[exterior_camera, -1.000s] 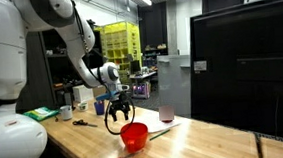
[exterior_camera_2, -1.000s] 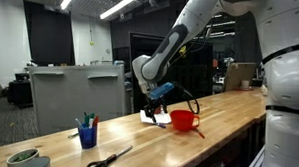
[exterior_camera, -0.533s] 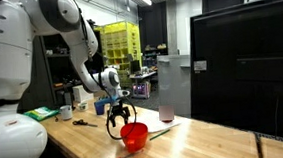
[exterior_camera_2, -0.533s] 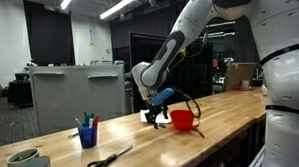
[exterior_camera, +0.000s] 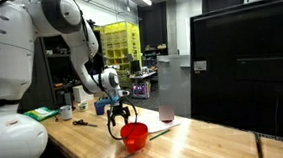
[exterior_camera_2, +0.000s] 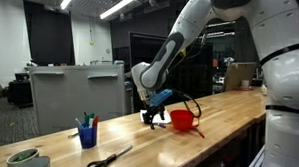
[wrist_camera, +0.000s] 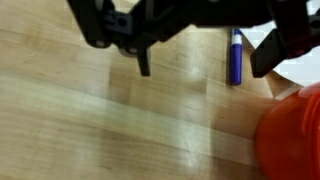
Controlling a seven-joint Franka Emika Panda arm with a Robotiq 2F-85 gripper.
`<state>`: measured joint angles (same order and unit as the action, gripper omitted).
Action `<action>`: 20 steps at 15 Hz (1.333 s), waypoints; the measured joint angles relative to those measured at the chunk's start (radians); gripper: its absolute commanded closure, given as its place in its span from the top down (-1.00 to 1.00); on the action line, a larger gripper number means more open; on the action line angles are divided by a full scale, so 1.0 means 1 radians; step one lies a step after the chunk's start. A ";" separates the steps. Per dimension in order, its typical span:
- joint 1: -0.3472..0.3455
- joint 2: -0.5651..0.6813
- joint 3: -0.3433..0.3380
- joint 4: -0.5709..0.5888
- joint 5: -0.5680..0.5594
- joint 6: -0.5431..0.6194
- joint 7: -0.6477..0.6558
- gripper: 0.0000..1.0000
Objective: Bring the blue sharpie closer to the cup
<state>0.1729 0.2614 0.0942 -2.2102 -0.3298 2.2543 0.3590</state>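
Observation:
In the wrist view the blue sharpie [wrist_camera: 235, 57] lies flat on the wooden table, pointing away from the camera. My gripper [wrist_camera: 203, 66] comes in from the top and stands open, its dark fingers on either side of the pen, which is close to the right finger [wrist_camera: 264, 62]. The red cup [wrist_camera: 295, 130] fills the lower right corner, just to the side of the pen. In both exterior views the gripper [exterior_camera: 121, 115] [exterior_camera_2: 153, 117] hangs low over the table right beside the red cup [exterior_camera: 135, 137] [exterior_camera_2: 183, 120]. The pen itself is only just visible in the second one.
A blue cup with pens [exterior_camera_2: 88, 134], scissors [exterior_camera_2: 107, 158] and a green bowl [exterior_camera_2: 27, 158] sit further along the table. A reddish object [exterior_camera: 166, 114] stands behind the red cup, and a thin stick [exterior_camera: 161, 134] lies beside it. A white scrap [wrist_camera: 262, 38] lies by the pen.
The gripper has sunk slightly toward the table beside the red cup. Its jaws stay open.

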 measured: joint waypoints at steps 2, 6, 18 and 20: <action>0.012 -0.021 0.001 0.002 -0.003 0.009 -0.001 1.00; 0.047 -0.071 0.008 0.008 -0.028 0.017 0.001 1.00; 0.068 -0.064 0.027 0.032 -0.061 0.205 -0.015 1.00; 0.076 -0.052 0.036 0.032 -0.061 0.240 -0.037 1.00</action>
<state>0.2490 0.2092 0.1298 -2.1786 -0.3908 2.4944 0.3221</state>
